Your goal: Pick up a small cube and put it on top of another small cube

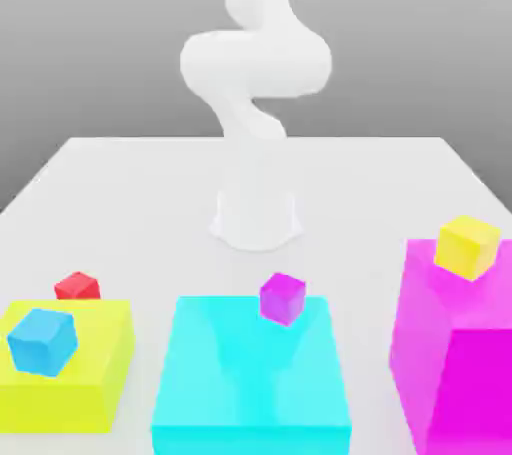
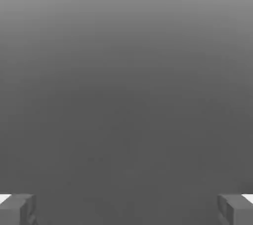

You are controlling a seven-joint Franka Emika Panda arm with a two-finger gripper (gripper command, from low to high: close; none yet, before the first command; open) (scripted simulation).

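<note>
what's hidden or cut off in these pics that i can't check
- Red cube: exterior view, lower part hidden behind the yellow block.
- Large magenta block: exterior view, cut off by the right and bottom edges.
- Gripper: hand view, fingertips wide apart, cut off by the bottom edge.
- Arm: exterior view, top cut off.

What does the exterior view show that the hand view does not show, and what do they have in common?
The exterior view has the white arm on the table, the red cube behind the yellow block, the blue cube on that block, the purple cube on the cyan block, and the yellow cube on the large magenta block. The hand view has the gripper, its fingers wide apart and holding nothing. Both share just a plain grey background.
</note>
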